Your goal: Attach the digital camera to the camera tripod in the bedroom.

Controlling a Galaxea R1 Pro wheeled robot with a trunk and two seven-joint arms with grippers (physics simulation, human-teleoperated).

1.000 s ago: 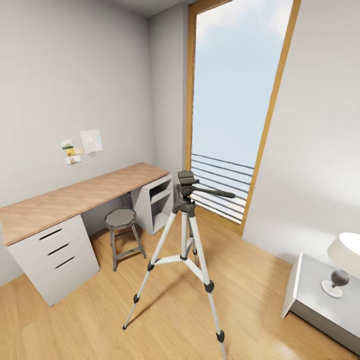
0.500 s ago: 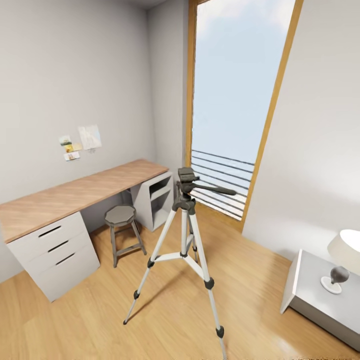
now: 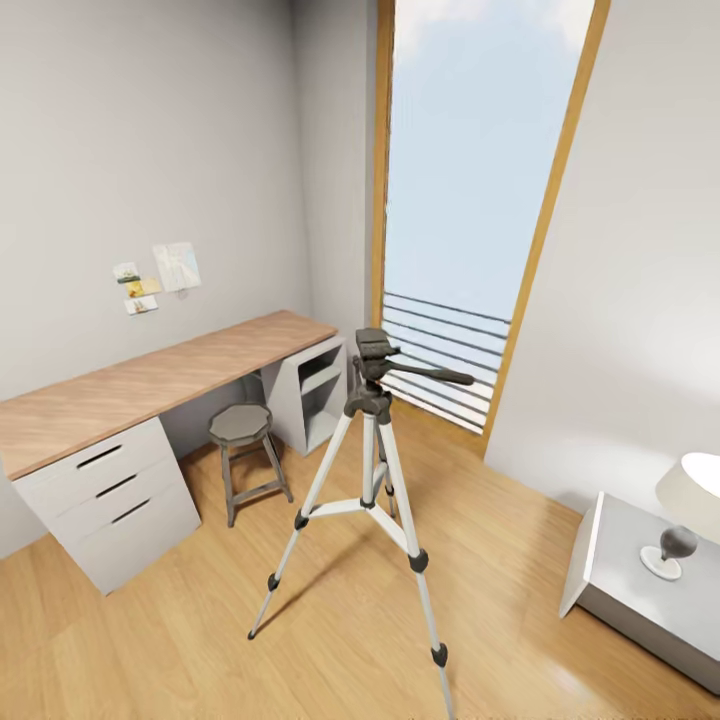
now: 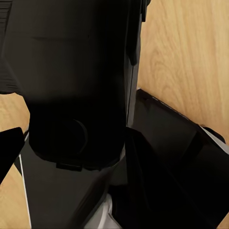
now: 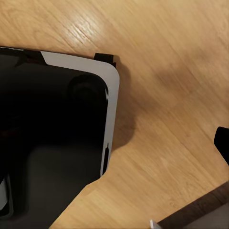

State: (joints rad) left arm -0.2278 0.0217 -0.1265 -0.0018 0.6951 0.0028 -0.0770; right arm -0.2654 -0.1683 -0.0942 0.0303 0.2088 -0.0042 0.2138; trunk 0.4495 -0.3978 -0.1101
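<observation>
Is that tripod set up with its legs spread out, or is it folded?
Spread and upright. The camera tripod stands on the wood floor with its three silver legs splayed apart, braced midway, and its black head on top carries nothing.

In your left wrist view, your machine's body showed as a broad, glossy black casing (image 4: 71, 71) with a faint horizontal seam across it, a shallow round recess (image 4: 71, 138) low on its face and a small black tab just under that, with angular black panels (image 4: 167, 143) overlapping beside it and a sliver of pale grey trim (image 4: 102, 214) between them. In your right wrist view it was a smooth black panel (image 5: 43, 143) bordered by a pale grey rim (image 5: 110, 95) with a rounded corner. That rim carried a narrow dark slot (image 5: 105, 160), a round boss (image 5: 86, 88) sat inside the corner, and a small black lug (image 5: 105, 58) stuck out past it.
</observation>
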